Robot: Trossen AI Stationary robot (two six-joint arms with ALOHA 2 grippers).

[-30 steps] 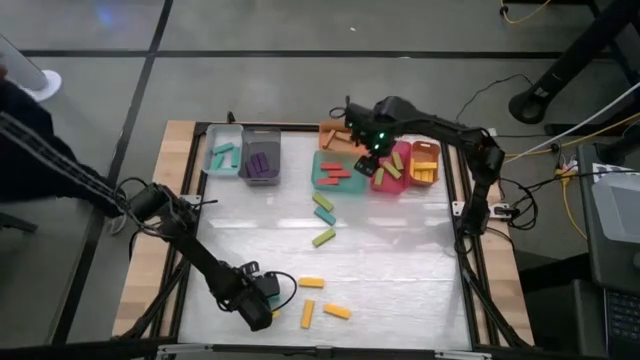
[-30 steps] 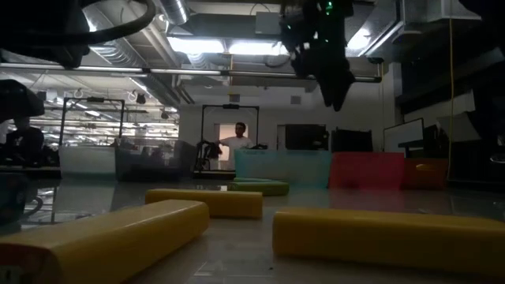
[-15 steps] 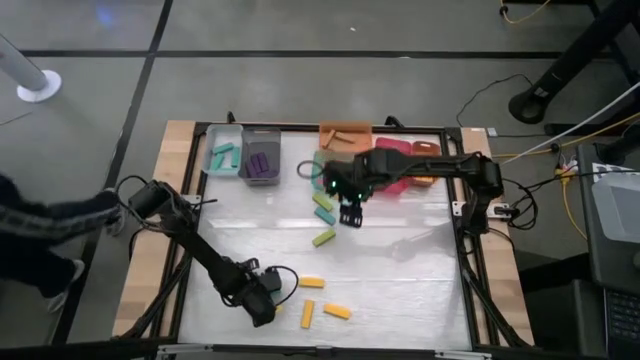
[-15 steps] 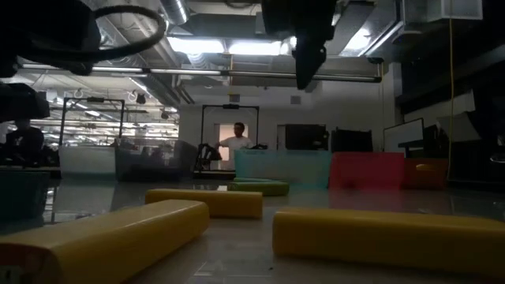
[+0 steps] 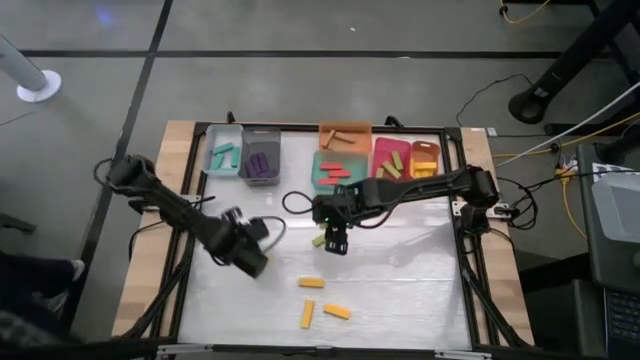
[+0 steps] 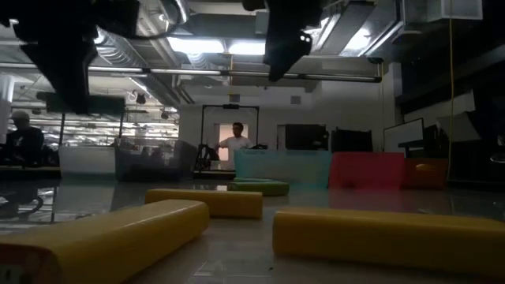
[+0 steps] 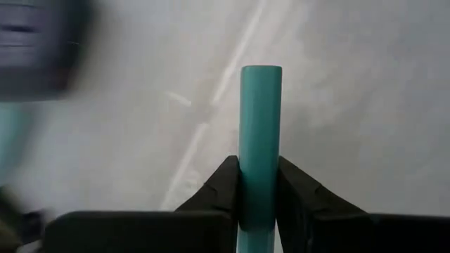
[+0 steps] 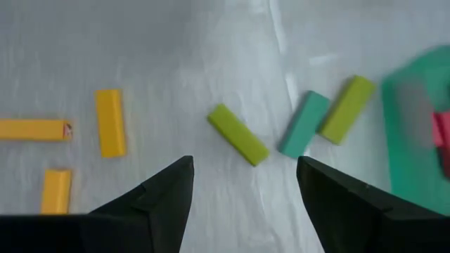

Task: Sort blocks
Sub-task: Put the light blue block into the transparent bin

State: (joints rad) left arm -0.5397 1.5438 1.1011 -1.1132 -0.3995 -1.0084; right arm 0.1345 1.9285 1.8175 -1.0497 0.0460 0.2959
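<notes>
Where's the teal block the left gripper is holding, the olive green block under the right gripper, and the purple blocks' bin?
teal block point(image 7: 260, 133), left wrist view, middle of its face above the fingers.
olive green block point(image 8: 238, 135), right wrist view, centre of its top.
grey bin point(image 5: 262, 136), high view, far rim.

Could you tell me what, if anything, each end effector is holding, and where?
The left end effector clamps a teal block near one end; the right end effector is open, empty.

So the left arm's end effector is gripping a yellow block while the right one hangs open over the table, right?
Not quite: the block clamped in the left end effector is teal, not yellow, as the left wrist view shows. The right end effector does hang open over the table.
</notes>
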